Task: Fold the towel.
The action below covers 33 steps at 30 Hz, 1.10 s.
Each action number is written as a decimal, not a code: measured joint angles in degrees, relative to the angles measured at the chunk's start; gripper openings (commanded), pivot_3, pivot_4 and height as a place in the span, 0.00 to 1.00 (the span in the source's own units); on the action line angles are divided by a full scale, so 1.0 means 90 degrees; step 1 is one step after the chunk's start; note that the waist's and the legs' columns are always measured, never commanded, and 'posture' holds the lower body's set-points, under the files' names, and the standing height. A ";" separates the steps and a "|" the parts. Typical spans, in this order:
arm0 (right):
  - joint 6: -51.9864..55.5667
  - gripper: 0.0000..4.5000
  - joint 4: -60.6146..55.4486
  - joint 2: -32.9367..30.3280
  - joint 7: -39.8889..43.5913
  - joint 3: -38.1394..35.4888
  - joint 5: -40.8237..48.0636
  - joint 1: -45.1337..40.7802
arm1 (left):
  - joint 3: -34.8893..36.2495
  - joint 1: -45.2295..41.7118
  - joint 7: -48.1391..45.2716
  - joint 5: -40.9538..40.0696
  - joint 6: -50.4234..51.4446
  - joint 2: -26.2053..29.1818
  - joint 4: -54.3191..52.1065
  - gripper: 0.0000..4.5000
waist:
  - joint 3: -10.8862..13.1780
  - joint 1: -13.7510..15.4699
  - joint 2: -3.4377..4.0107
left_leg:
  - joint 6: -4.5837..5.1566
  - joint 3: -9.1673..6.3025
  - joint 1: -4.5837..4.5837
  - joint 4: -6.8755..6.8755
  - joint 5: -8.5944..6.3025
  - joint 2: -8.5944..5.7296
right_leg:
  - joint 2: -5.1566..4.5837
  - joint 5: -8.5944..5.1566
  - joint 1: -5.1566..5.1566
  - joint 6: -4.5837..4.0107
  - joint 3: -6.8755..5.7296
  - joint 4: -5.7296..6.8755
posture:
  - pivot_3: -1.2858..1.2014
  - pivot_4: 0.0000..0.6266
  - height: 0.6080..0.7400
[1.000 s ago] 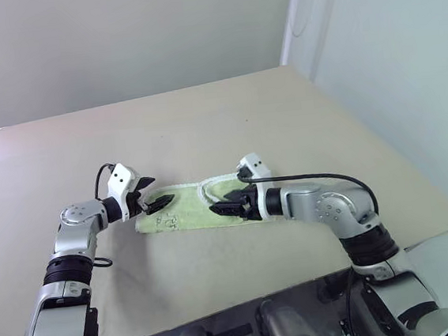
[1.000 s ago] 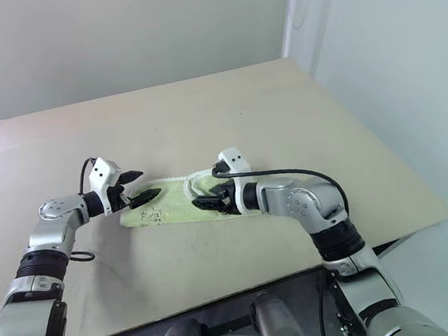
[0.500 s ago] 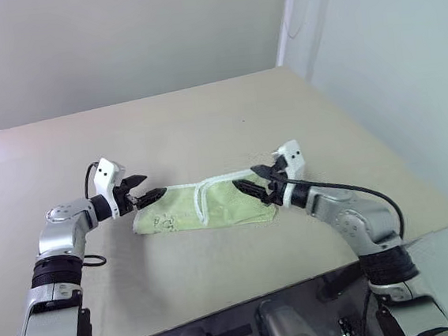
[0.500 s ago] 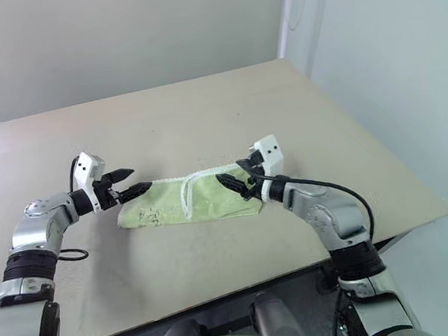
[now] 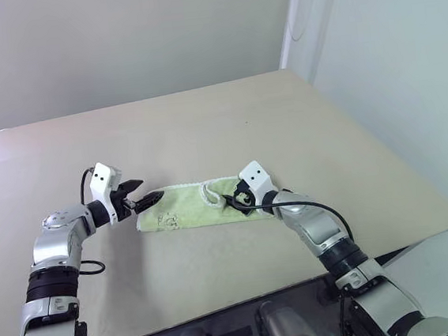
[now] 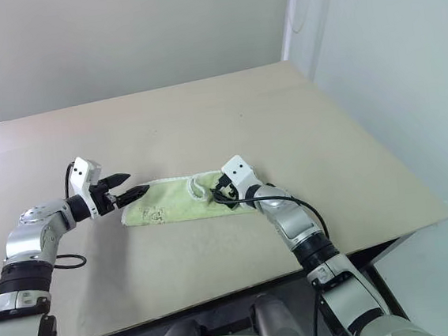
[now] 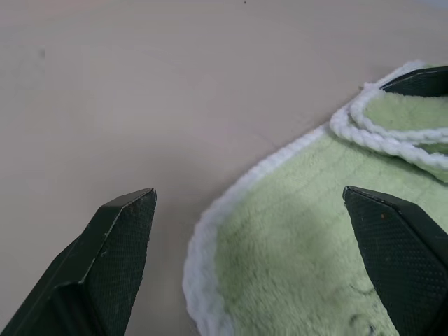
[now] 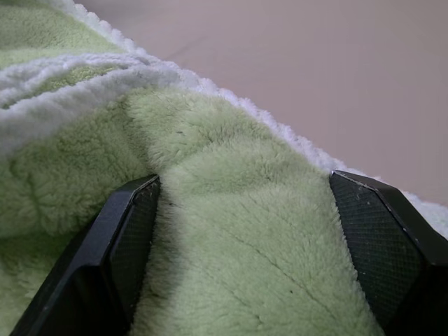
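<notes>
Both sets of fingers stand wide — the right gripper has dropped onto the towel, the left gripper at its end above the desk.

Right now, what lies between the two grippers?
The folded towel lies flat on the table between the left gripper and the right gripper, seen in the left eye view.

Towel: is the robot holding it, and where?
Nothing is held. Both tools are open: the left tool hovers at the towel's left end, and the right tool presses open fingers onto its right part.
</notes>
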 measured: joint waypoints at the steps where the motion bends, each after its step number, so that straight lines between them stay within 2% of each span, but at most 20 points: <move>1: 0.0089 0.88 -0.0096 -0.0008 0.0075 -0.0118 0.0073 0.0048 | 0.0038 0.0008 0.0045 -0.0027 0.0148 0.0012 -0.0012 1.00 | 0.0000 0.0009 0.0000 | -0.0001 -0.0003 -0.0003 0.0002 0.0000 -0.0001 | 0.0000 0.0000 0.0000 0.0000 -0.0001 0.0001 | 0.52 0.00 1.00; 9: 0.1549 0.88 -0.1909 -0.0033 0.0583 -0.1356 0.1431 0.0222 | 0.0407 0.0070 0.0285 -0.0736 0.2393 0.0366 -0.0529 1.00 | 0.0006 -0.0038 0.0008 | 0.0001 -0.0020 -0.0033 -0.0018 -0.0001 0.0000 | 0.0004 0.0009 -0.0035 0.0024 -0.0012 0.0000 | 0.52 0.00 1.00; 17: 0.2634 0.88 -0.2942 -0.0033 0.0442 -0.1734 0.2040 0.0261 | 0.0691 -0.0089 0.0641 -0.1260 0.4589 0.0948 -0.0429 1.00 | 0.0010 -0.0058 0.0013 | 0.0000 -0.0053 -0.0034 -0.0019 0.0000 0.0000 | 0.0005 -0.0004 -0.0034 0.0001 -0.0043 0.0002 | 0.52 0.00 1.00; 22: 0.2864 0.88 -0.3100 -0.0032 0.0340 -0.1755 0.2127 0.0417 | 0.0675 -0.0271 0.0683 -0.1256 0.4966 0.1092 -0.0118 1.00 | 0.0012 -0.0036 0.0015 | -0.0003 -0.0054 -0.0036 -0.0019 0.0001 -0.0002 | 0.0003 -0.0005 -0.0033 0.0001 -0.0045 -0.0001 | 0.52 0.00 1.00; 26: 0.2896 0.88 -0.3125 -0.0016 0.0240 -0.1750 0.2125 0.0486 | 0.0303 -0.0376 0.0687 -0.1173 0.5072 0.1091 -0.0062 1.00 | 0.0011 -0.0010 0.0024 | -0.0004 -0.0054 -0.0035 -0.0020 0.0001 -0.0005 | -0.0001 -0.0005 -0.0030 0.0000 -0.0045 -0.0002 | 0.52 0.00 1.00; 33: 0.2903 0.88 -0.3288 -0.0020 0.0126 -0.1725 0.2123 0.0582 | 0.0160 -0.0504 0.0700 -0.1083 0.4992 0.0675 -0.0048 1.00 | -0.0018 0.0084 0.0095 | -0.0011 -0.0055 -0.0031 -0.0016 0.0005 -0.0026 | -0.0020 -0.0010 -0.0015 0.0004 -0.0044 -0.0007 | 0.52 0.00 1.00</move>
